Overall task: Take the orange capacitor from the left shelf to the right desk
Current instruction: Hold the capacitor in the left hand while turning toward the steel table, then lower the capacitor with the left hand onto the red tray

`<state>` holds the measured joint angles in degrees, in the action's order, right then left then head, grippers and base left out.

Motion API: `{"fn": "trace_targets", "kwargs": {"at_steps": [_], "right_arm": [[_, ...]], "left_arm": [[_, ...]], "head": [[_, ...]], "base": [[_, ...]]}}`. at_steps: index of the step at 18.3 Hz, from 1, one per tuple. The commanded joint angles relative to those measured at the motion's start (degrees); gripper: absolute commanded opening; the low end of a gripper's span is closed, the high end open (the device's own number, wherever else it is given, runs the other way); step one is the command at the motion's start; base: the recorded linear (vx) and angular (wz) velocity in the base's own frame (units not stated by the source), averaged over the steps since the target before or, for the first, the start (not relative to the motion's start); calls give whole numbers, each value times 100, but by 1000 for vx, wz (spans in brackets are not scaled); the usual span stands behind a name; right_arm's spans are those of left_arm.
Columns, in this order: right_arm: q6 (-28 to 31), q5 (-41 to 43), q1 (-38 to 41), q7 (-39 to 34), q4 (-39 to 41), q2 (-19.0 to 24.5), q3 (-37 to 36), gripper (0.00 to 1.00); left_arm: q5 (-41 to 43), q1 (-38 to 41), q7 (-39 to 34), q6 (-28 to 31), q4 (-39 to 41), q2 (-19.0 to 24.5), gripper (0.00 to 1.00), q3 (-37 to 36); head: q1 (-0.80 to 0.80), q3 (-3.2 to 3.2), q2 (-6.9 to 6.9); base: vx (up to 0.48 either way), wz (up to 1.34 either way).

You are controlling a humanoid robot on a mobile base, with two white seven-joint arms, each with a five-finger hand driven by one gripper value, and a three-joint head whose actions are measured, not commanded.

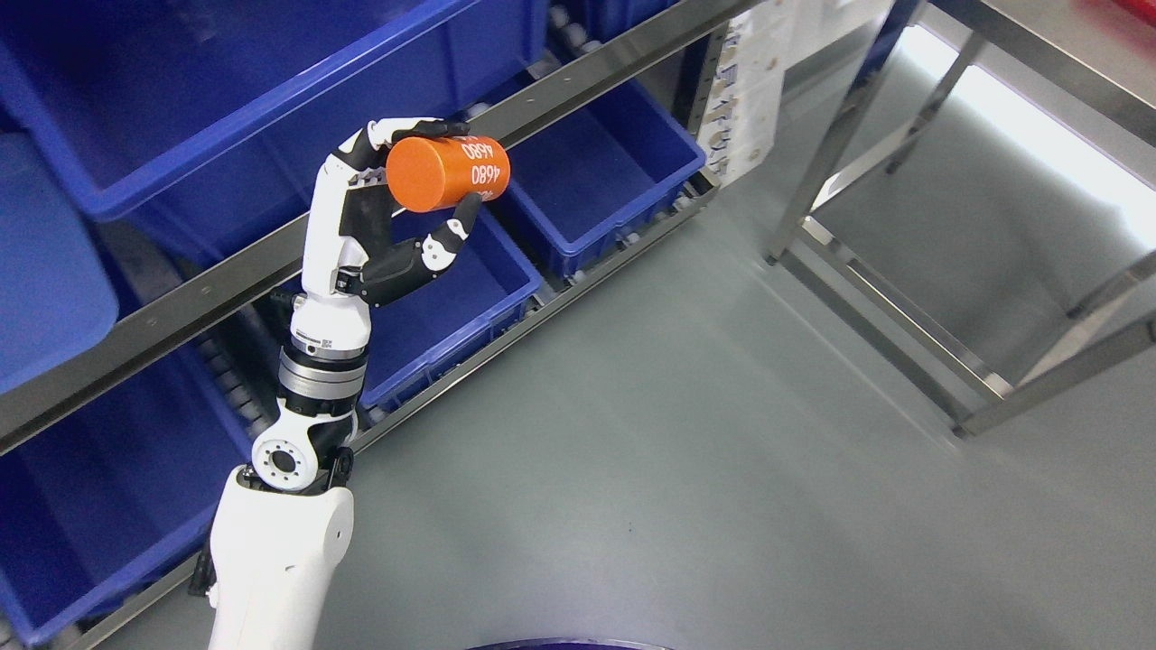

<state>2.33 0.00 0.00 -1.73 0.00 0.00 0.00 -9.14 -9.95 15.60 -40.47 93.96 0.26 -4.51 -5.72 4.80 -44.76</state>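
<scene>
An orange cylindrical capacitor [442, 171] with white "4680" print lies sideways in my left hand [424, 185]. The fingers [424, 129] curl over its top and the thumb [456, 227] presses from below. The hand is raised in front of the shelf's steel rail [542, 99], clear of the blue bins. My left arm rises from the lower left of the picture. The right arm does not show.
Blue bins fill the left shelf: a large one [208, 81] on the upper level, smaller ones [614, 171] [452, 298] below. A steel desk frame [903, 298] with legs and crossbars stands at the right. Grey floor [677, 433] lies between them.
</scene>
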Motion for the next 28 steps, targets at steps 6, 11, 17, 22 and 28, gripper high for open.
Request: {"fn": "trace_targets", "kwargs": {"at_steps": [6,11,17,22,28], "right_arm": [[-4,0,193,-3,132,-100,-70,100],[-4,0,193,-3,132,-100,-70,100],[-4,0,193,-3,132,-100,-70,100],[-4,0,193,-3,132,-100,-62,100],[-4,0,193,-3,132,-100,-70,100]], "left_arm": [[18,-33,-13,39,-26,74,4,-287],[35,-50,-31,83,-35,74,4,-533],[44,-147,-66,258,-44,74,4,-788],[44,-542,-75,1076,-97,74,4,-1253],[53,-1393,-215,1804,-579,74,4,-1509]], "head": [[0,0,0],[0,0,0],[0,0,0],[0,0,0],[0,0,-1]], "base": [[206,-607],[244,-501],[254,-449],[256,-372],[259,-297]]}}
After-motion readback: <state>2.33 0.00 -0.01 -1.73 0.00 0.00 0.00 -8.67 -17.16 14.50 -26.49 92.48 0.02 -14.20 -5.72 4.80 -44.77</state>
